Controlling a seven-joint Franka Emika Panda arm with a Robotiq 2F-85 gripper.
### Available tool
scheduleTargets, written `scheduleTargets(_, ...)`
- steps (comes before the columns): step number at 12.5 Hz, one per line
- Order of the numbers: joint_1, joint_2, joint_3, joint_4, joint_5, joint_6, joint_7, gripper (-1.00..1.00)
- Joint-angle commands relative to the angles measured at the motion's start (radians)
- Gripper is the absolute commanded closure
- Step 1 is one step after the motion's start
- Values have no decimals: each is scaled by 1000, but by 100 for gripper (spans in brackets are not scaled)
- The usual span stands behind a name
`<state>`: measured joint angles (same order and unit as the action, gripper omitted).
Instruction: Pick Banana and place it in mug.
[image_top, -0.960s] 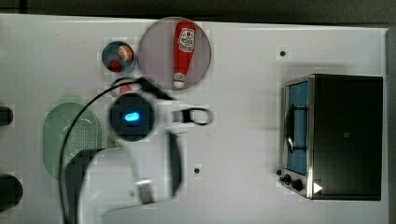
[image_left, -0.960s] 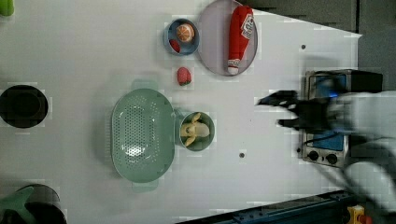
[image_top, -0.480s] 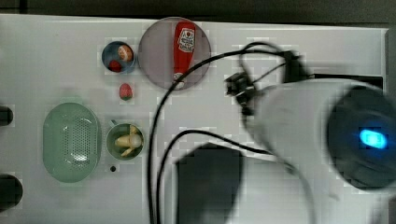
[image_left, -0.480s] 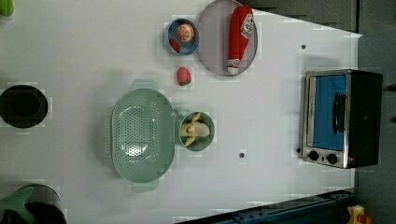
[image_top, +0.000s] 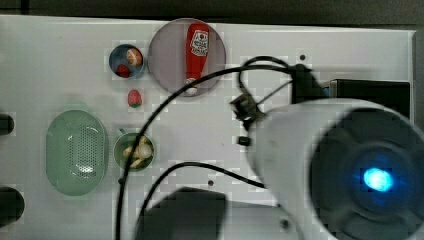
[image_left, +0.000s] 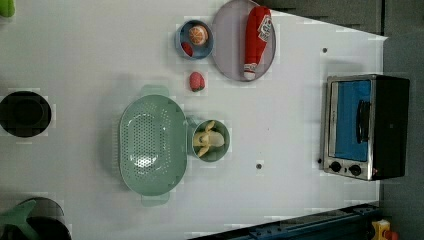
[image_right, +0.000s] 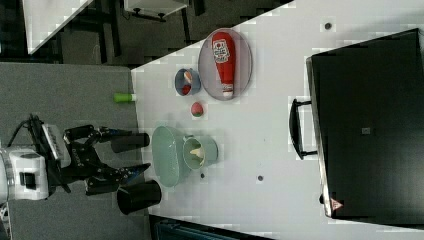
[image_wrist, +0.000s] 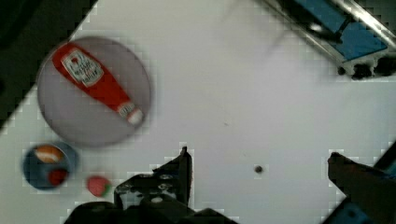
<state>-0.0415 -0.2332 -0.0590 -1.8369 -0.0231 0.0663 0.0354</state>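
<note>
Cream-yellow banana (image_left: 206, 141): seen lying inside the mug (image_left: 223, 150), curled against its inner wall; in the left view its long axis runs roughly left to right in the picture, with the paler end pointing right; which end is the stem cannot be told
Mug: pale sage-green, set upright on the white counter (image_left: 280, 120), just beside the perforated green basket (image_left: 152, 144) on the left view's right
Hand (image_right: 127, 150): seen in the right view off the counter's edge, well apart from the mug; its two dark fingers (image_right: 120, 173) are spread wide, with nothing between them
Strawberry (image_left: 196, 81): on the counter between the mug and the blue bowl (image_left: 183, 37)
Ketchup bottle (image_left: 255, 40): laid on the round plate (image_left: 225, 45)
</note>
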Motion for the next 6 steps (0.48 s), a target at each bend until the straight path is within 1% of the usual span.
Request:
scheduleTargets(1,2,39,0,-1,16,-40,-12,-100)
scheduleTargets(6,2,44,0,-5,16,-40,-12,-100)
